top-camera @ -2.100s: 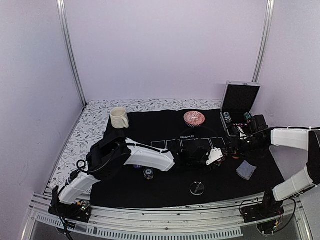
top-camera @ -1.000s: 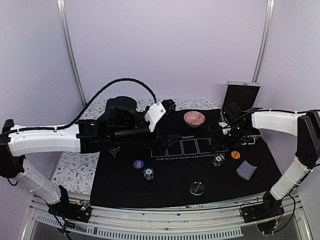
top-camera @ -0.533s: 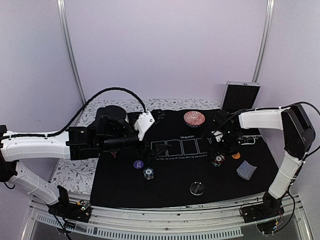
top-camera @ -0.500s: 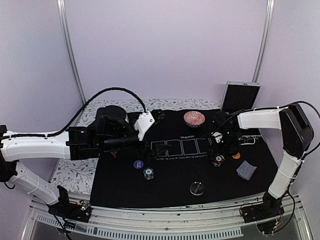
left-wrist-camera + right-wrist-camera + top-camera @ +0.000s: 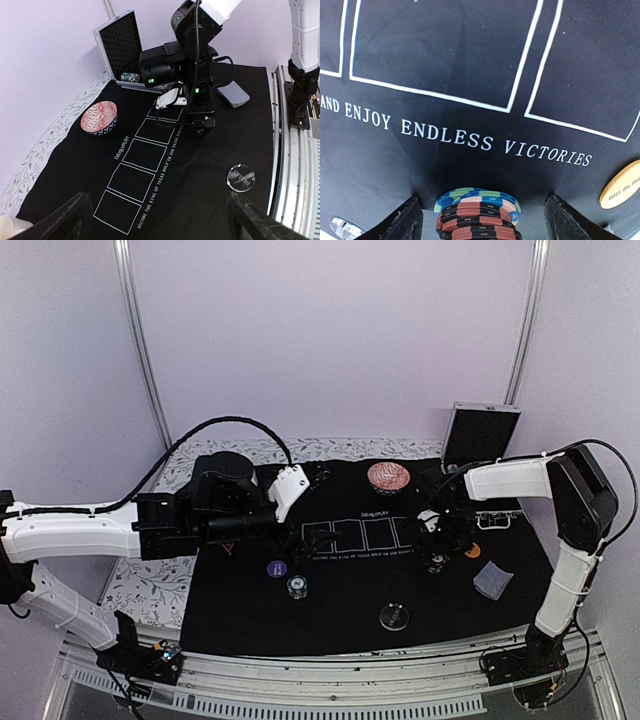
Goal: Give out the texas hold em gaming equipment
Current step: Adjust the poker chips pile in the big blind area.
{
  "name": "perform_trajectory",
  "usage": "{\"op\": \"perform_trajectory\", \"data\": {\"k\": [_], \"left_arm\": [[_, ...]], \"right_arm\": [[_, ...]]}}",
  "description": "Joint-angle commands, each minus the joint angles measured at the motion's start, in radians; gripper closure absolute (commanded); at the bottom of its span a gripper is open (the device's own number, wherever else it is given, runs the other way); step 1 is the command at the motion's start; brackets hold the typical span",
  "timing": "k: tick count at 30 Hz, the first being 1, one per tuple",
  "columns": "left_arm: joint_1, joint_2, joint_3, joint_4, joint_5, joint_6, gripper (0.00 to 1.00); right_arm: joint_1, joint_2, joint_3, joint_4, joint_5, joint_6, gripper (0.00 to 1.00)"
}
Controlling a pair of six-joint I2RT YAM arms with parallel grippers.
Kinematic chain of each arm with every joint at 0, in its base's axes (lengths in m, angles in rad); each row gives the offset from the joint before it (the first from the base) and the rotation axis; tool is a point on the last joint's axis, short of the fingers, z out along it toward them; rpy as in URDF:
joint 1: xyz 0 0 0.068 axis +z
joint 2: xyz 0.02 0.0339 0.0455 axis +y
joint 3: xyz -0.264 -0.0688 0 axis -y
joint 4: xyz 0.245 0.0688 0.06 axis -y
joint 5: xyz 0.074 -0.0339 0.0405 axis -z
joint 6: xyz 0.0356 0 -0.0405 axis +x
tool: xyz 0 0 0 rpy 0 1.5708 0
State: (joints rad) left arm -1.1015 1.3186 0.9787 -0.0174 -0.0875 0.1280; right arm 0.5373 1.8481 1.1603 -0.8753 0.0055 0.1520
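Right gripper (image 5: 482, 202): jaws stood apart astride the chip stack (image 5: 477, 212) on the black mat (image 5: 445, 50), neither finger touching. Left gripper (image 5: 159, 200): spread, empty, hung high over the mat. Hazard: uneven closing could shear the stack, spilling chips toward the orange disc (image 5: 622, 185) nearby

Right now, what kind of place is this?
Probably a robot test booth set up like a poker table: a black card mat, a chip stack, and plain walls.
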Motion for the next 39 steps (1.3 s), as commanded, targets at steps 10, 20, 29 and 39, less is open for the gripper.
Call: {"op": "perform_trajectory", "data": {"k": [10, 20, 29, 39], "left_arm": [[0.015, -0.004, 0.000, -0.020, -0.003, 0.010, 0.04], [0.019, -0.004, -0.005, -0.021, -0.005, 0.014, 0.04], [0.022, -0.005, -0.008, -0.026, -0.004, 0.019, 0.04], [0.026, -0.034, -0.007, -0.048, -0.001, 0.026, 0.04]], "right_arm": [[0.009, 0.036, 0.026, -0.004, -0.005, -0.031, 0.64], [0.009, 0.033, 0.022, -0.014, -0.018, -0.029, 0.70], [0.009, 0.008, 0.037, -0.041, -0.033, -0.051, 0.17], [0.009, -0.073, 0.166, -0.083, 0.001, -0.201, 0.05]]}}
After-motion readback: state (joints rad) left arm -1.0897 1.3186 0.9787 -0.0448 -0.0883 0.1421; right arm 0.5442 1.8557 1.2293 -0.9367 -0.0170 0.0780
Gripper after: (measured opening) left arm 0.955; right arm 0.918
